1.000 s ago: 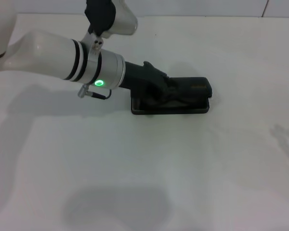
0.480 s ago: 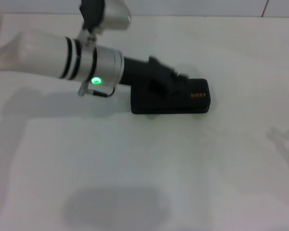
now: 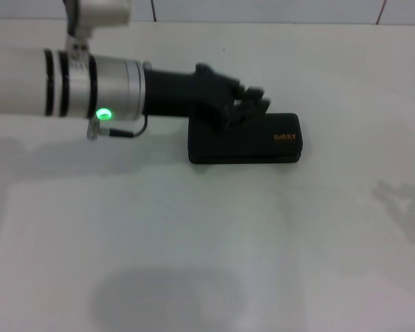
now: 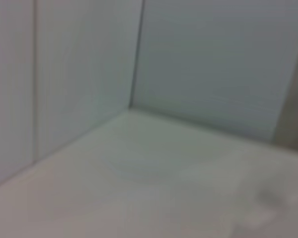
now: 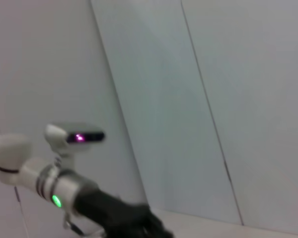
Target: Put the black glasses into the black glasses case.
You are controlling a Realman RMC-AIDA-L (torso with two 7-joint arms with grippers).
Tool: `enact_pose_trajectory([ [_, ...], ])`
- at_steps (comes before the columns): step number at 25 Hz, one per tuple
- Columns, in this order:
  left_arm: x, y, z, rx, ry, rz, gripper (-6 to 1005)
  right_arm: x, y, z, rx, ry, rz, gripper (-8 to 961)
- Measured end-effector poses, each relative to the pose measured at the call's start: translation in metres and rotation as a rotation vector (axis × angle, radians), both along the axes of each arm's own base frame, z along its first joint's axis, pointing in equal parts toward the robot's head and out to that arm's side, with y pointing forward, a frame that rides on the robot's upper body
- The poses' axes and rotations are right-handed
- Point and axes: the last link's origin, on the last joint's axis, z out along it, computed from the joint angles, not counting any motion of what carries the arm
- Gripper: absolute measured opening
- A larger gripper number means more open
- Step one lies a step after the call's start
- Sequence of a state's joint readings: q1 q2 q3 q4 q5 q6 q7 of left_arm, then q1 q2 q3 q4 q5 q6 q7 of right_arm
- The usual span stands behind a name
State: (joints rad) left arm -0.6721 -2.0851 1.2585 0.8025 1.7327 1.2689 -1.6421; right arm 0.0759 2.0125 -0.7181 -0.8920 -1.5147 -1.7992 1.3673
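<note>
Fingers: the left gripper shows its black fingers slightly parted with nothing between them, hanging just over the upper edge of the case in the middle of the head view.
Left arm: white and silver, with a green light near the wrist, reaching in from the left edge of the head view toward the centre; it also appears at the lower left of the right wrist view as the left gripper, too dark there to read its fingers.
Black glasses case: the black glasses case lies flat with its lid down, just right of centre in the head view, long side running across the frame; small orange lettering sits near its right end.
Black glasses: not visible in any view; with the lid down, what is inside the case cannot be told.
Surface: the white surface carries the case, with soft shadows at the lower centre and at the right edge of the head view.
Right gripper: not seen in any view.
Left wrist view: only pale walls meeting at a corner above the white surface, blurred.
Right wrist view: mostly pale wall panels with thin seams.
</note>
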Motion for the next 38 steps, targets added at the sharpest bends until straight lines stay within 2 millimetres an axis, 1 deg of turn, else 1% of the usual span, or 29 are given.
enact_pose_trajectory([
  [3,-0.020,0.006,-0.022,0.015,0.088,0.042,181,-0.004,0.006,-0.003,-0.012,0.006,0.016,197],
  [4,-0.020,0.006,-0.022,0.015,0.088,0.042,182,-0.005,0.007,-0.004,-0.016,0.008,0.019,198],
  [5,-0.028,0.010,-0.036,0.018,0.135,0.064,182,-0.005,0.007,-0.005,-0.019,0.009,0.020,199],
  [7,-0.031,0.013,-0.041,0.030,0.154,0.079,182,-0.005,0.007,-0.006,-0.023,0.012,0.020,201],
  [13,-0.035,0.015,-0.048,0.051,0.201,0.083,183,-0.002,0.002,-0.009,-0.036,0.036,0.001,207],
  [21,-0.041,0.012,-0.050,0.048,0.213,0.096,185,-0.003,0.002,-0.010,-0.039,0.041,0.008,215],
  [25,-0.038,0.009,-0.048,0.029,0.188,0.092,186,-0.003,0.002,-0.010,-0.040,0.039,0.011,219],
  [27,-0.031,0.005,-0.045,0.002,0.150,0.073,186,-0.004,0.000,-0.008,-0.039,0.043,0.020,221],
  [29,-0.016,-0.003,-0.031,-0.051,0.054,0.024,186,-0.005,-0.003,-0.006,-0.037,0.054,0.037,223],
  [30,-0.011,-0.008,-0.025,-0.075,0.017,0.004,187,-0.007,-0.005,-0.004,-0.036,0.059,0.050,224],
  [32,-0.002,-0.020,-0.006,-0.121,-0.079,-0.050,187,-0.010,-0.006,-0.001,-0.037,0.058,0.081,226],
  [33,0.001,-0.028,0.008,-0.145,-0.140,-0.089,187,-0.013,-0.006,-0.001,-0.042,0.054,0.097,227],
  [35,0.000,-0.043,0.029,-0.167,-0.242,-0.159,188,-0.021,-0.002,-0.003,-0.064,0.047,0.138,229],
  [36,-0.006,-0.053,0.039,-0.159,-0.294,-0.210,188,-0.025,0.002,-0.005,-0.075,0.047,0.158,230],
  [38,-0.019,-0.068,0.054,-0.112,-0.367,-0.284,203,-0.036,0.009,-0.012,-0.111,0.051,0.208,232],
])
